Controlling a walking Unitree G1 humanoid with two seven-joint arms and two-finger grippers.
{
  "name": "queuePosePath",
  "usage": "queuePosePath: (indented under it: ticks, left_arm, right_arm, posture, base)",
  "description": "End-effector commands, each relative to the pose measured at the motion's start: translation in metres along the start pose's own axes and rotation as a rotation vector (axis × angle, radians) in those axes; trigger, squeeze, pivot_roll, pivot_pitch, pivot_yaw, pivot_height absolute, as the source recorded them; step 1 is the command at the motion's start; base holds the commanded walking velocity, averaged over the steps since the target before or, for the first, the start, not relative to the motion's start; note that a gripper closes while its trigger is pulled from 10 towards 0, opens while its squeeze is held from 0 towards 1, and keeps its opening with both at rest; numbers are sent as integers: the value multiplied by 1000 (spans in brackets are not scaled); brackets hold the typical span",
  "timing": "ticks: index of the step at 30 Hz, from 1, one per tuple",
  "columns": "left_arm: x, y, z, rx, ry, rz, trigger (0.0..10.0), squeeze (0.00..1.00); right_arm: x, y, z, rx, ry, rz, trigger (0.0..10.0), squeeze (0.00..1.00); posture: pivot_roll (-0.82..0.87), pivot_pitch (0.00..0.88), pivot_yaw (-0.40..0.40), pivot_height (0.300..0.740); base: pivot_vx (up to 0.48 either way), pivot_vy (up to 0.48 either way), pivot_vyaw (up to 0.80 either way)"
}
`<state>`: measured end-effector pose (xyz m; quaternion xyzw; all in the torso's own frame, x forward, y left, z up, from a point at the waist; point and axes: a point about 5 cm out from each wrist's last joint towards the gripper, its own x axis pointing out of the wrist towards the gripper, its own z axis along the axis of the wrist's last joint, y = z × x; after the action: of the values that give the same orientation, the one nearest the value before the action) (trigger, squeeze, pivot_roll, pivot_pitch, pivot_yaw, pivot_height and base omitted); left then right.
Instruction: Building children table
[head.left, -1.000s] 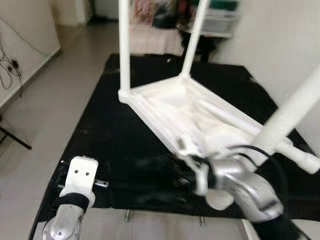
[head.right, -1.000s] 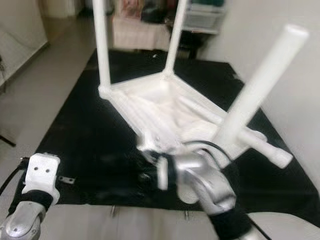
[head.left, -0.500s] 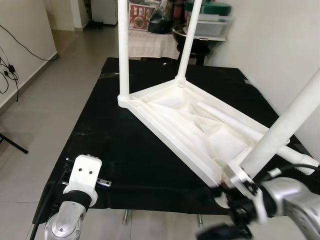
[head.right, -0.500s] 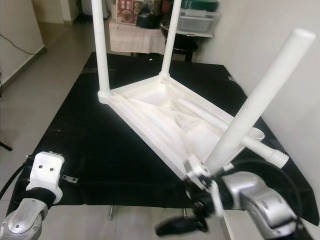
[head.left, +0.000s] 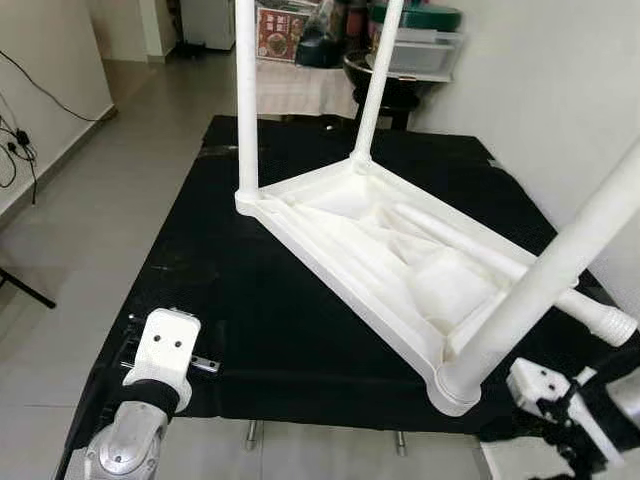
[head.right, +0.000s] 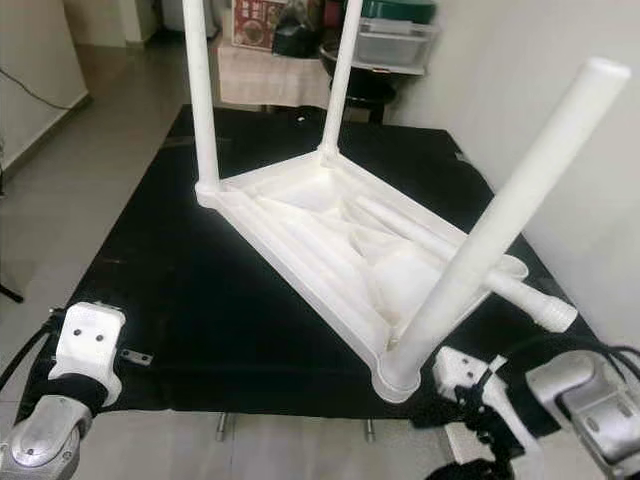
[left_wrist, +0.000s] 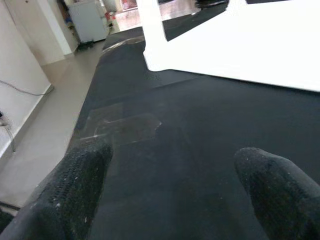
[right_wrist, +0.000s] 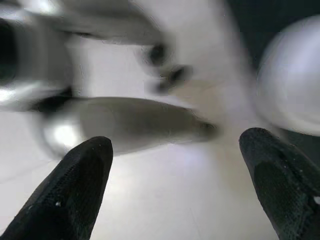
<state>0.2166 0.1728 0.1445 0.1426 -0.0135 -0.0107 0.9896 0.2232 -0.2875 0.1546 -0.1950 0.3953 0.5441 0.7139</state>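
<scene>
A white children's table (head.left: 350, 245) lies upside down on a black mat (head.left: 225, 280). Two legs (head.left: 246, 100) stand upright at its far corners. A third leg (head.right: 500, 215) rises slanted from the near corner. A loose leg (head.left: 592, 314) with a threaded end lies along the right side of the underside. My right arm (head.right: 575, 395) is low at the right, just beside the near corner, not touching it; in the right wrist view my right gripper (right_wrist: 182, 185) is open and empty over the floor. My left gripper (left_wrist: 170, 187) is open above the mat's near left part.
A small metal bracket (head.left: 205, 365) is part of my left gripper (head.left: 165, 345). A white wall (head.left: 560, 90) runs close along the right. Tiled floor (head.left: 90, 230) lies to the left, with cables by the left wall. Boxes and a dark pot (head.left: 400, 70) crowd the back.
My right arm has pulled away from the table's near corner, moving down and to the right. The left arm has stayed where it was.
</scene>
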Motion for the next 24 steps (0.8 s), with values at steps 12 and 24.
queuePosePath:
  ticks: [12, 24]
  left_arm:
    - [0, -2, -2, 11, 5, -13, 10000, 0]
    - [-1, -3, 0, 10, 3, -8, 10000, 0]
  right_arm:
    - [2, -31, 76, -226, -422, -181, 10000, 0]
    - [80, -25, 202, -353, -814, -244, 10000, 0]
  posture:
    - [-89, 35, -103, 740]
    - [-66, 39, -114, 740]
  base:
    - [0, 0, 0]
    - [0, 0, 0]
